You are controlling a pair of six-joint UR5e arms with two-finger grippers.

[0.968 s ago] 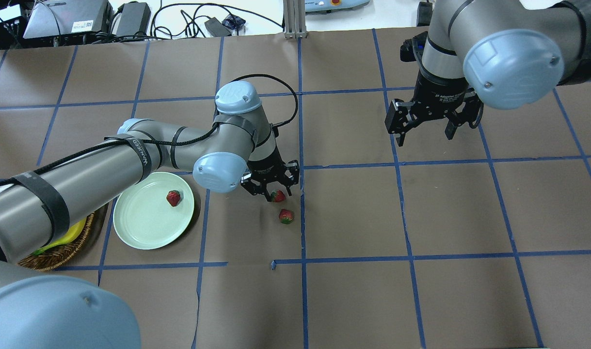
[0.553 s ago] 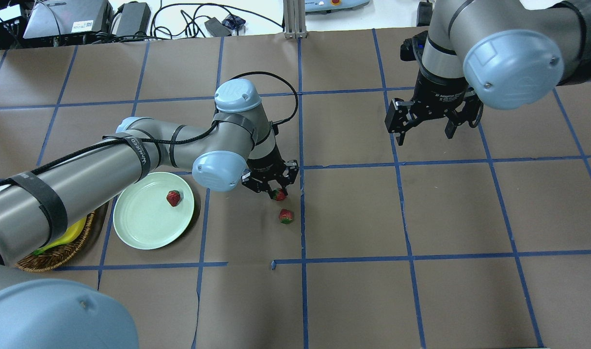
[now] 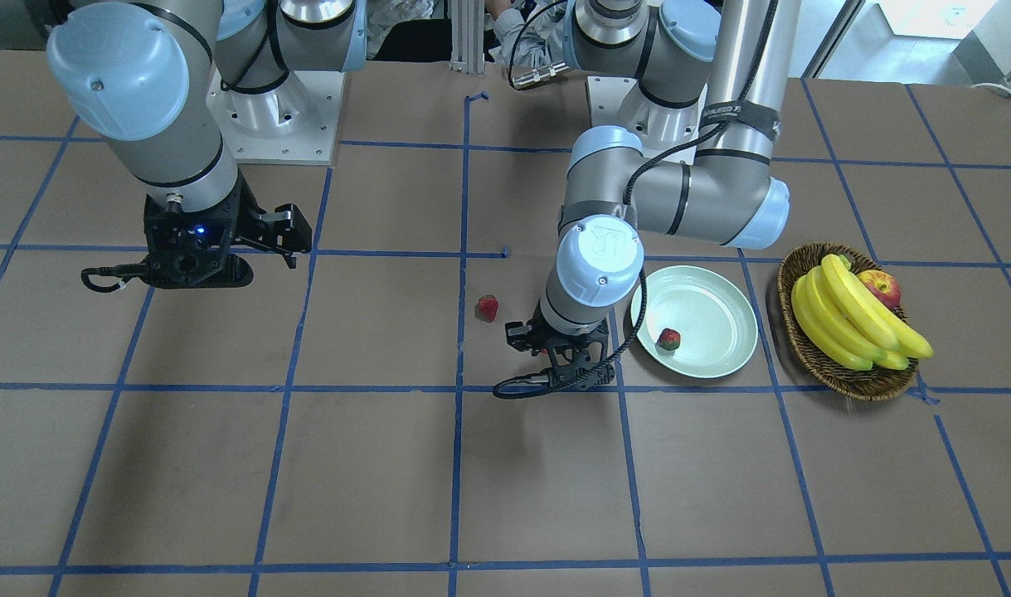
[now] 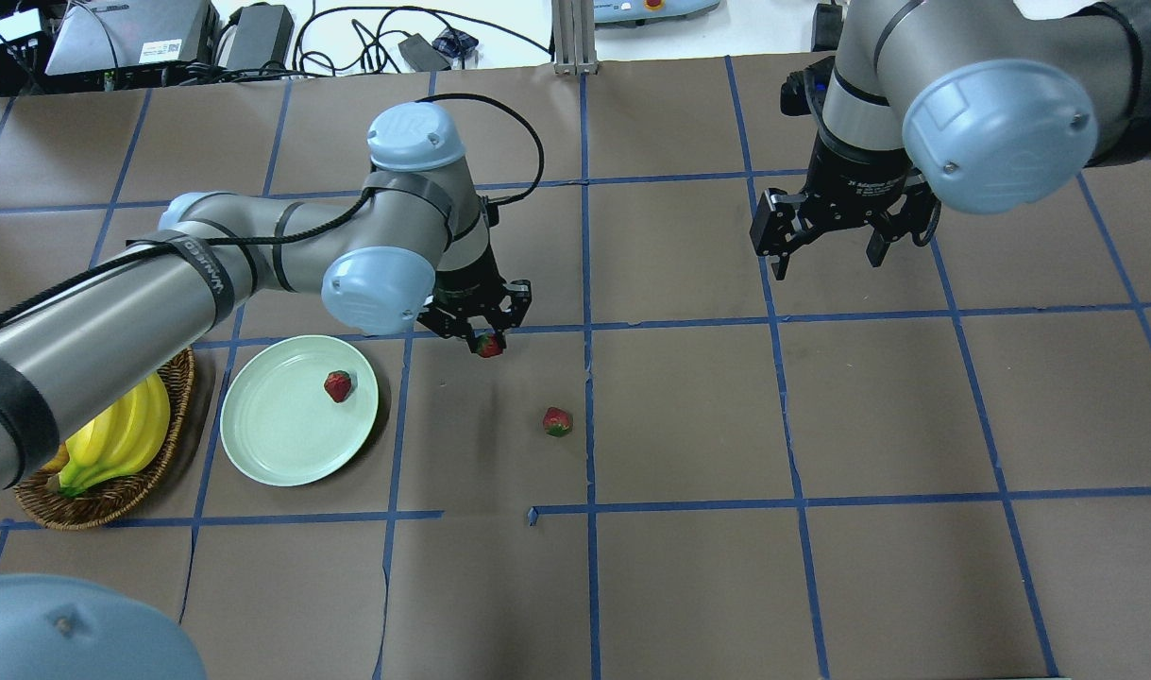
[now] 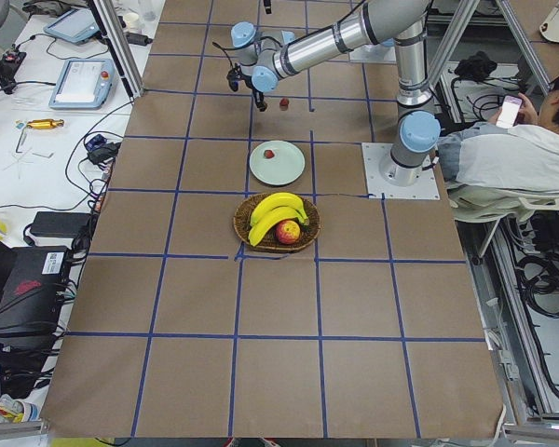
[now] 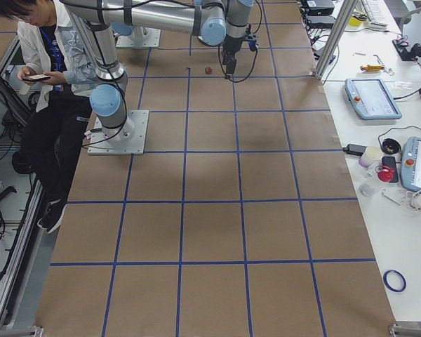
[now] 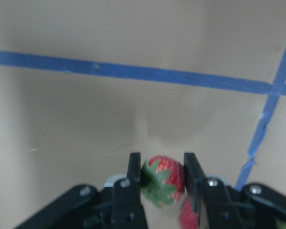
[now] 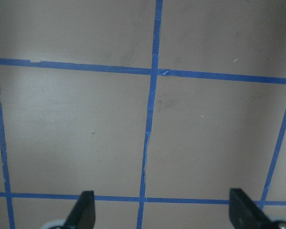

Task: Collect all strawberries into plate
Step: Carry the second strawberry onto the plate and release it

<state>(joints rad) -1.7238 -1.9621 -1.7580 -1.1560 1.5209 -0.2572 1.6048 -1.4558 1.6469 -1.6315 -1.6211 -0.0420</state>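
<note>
Red strawberry (image 4: 487, 345) now carried nearer plate (image 4: 275, 446), clenched in left jaws | right jaws spread, unmoved

Over the middle of the desk (image 4: 688, 586), the left gripper (image 4: 485, 338) pinches a strawberry (image 4: 487, 347) between its fingertips, though from above it is hard to say how far the fruit hangs clear of the paper. A second strawberry (image 4: 338, 385) lies inside the plate (image 4: 273, 439) toward the left edge, and a third strawberry (image 4: 557, 421) sits on the bare desk nearer the centre, well apart from the plate. The right gripper (image 4: 828, 264) hangs spread wide toward the far right corner, and a wicker basket (image 4: 112, 505) of bananas (image 4: 126, 430) sits at the left edge beside the plate.
</note>
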